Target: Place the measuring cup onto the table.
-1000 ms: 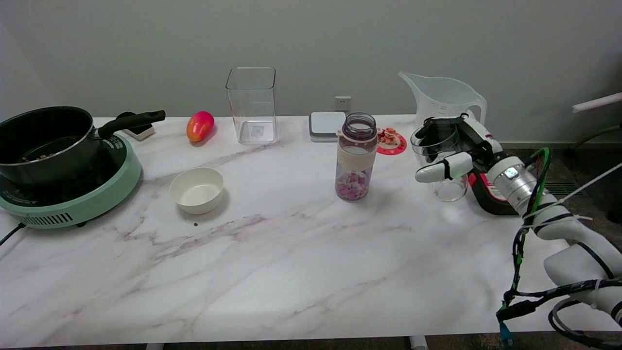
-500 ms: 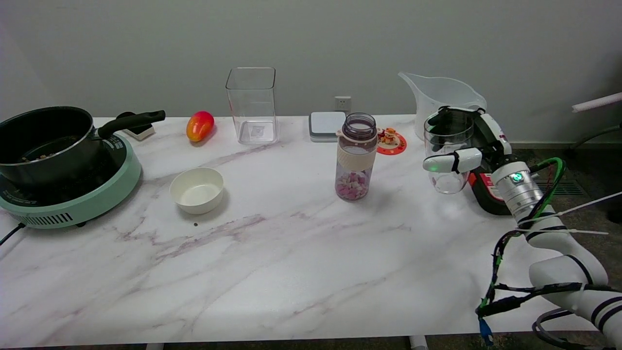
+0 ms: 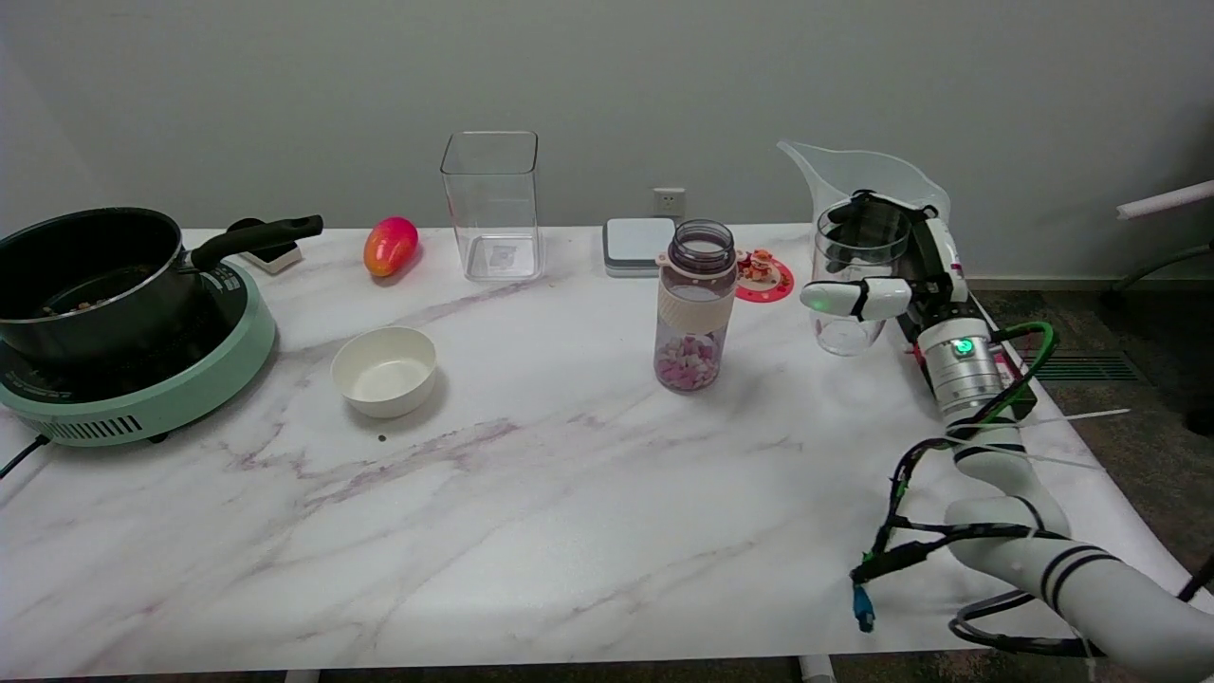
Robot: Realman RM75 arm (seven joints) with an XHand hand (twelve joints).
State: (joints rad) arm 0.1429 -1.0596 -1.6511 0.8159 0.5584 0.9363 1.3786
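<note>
White marble-patterned table [image 3: 569, 493]: veined grey and mauve, bearing all items noted below.

Mint-green round induction cooker [image 3: 142, 389], far left, with a black saucepan [image 3: 90, 275] seated on it; the pan's black handle points right.

White right arm [image 3: 1034, 550] enters from the lower right, green and black cables running along it.

Large translucent plastic pitcher [image 3: 858, 175], at the back right, behind the hand.

Tall clear square container [image 3: 491, 204], upright at the back, centre-left.

Clear bottle with a beige band and pink-and-white pieces inside [image 3: 695, 305] — upright, lid off, mid-table.

Black-and-white right hand [image 3: 901, 275]: gripping the small clear plastic measuring cup [image 3: 854, 285], thumb across its near side, other fingers wrapped behind.

The measuring cup is upright, at the right side of the table, in front of the pitcher and well right of the bottle. Whether its base touches the table — cannot be determined.

White round bowl [image 3: 384, 370], just right of the cooker.

Grey-white square scale [image 3: 637, 245], at the back edge.

Red-orange mango [image 3: 390, 245], left of the square container.

Red round coaster with a small figure [image 3: 763, 277], just right of the bottle.
</note>
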